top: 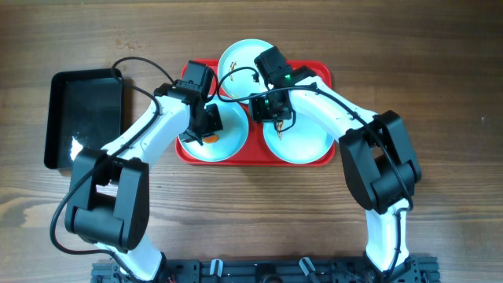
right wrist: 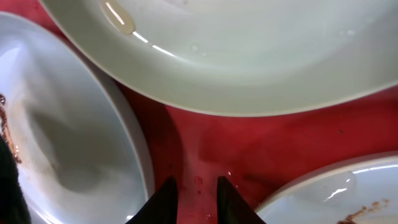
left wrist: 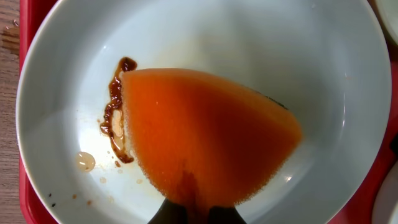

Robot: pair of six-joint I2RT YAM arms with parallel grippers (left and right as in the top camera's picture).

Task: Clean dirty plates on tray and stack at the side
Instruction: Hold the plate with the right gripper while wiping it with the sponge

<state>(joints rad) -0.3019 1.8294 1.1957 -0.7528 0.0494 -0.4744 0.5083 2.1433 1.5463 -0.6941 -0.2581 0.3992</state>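
On one red tray (top: 317,71) sit three plates (top: 238,58); left gripper (left wrist: 196,213) clamps one sponge (left wrist: 205,137), right gripper (right wrist: 194,200) stands slightly apart.

A robotics lab bench, by the look: a left arm (top: 141,134) and right arm (top: 350,110) rise from a black rail (top: 259,271) at a wooden table (top: 440,63) edge, cable (top: 137,61) looping, over a red tray (top: 323,75) of plates (top: 240,55).

From overhead the camera looks straight down on the whole table (top: 440,47); both wrist cameras hang close above the tray (top: 321,75), sharing its plates (top: 240,55).
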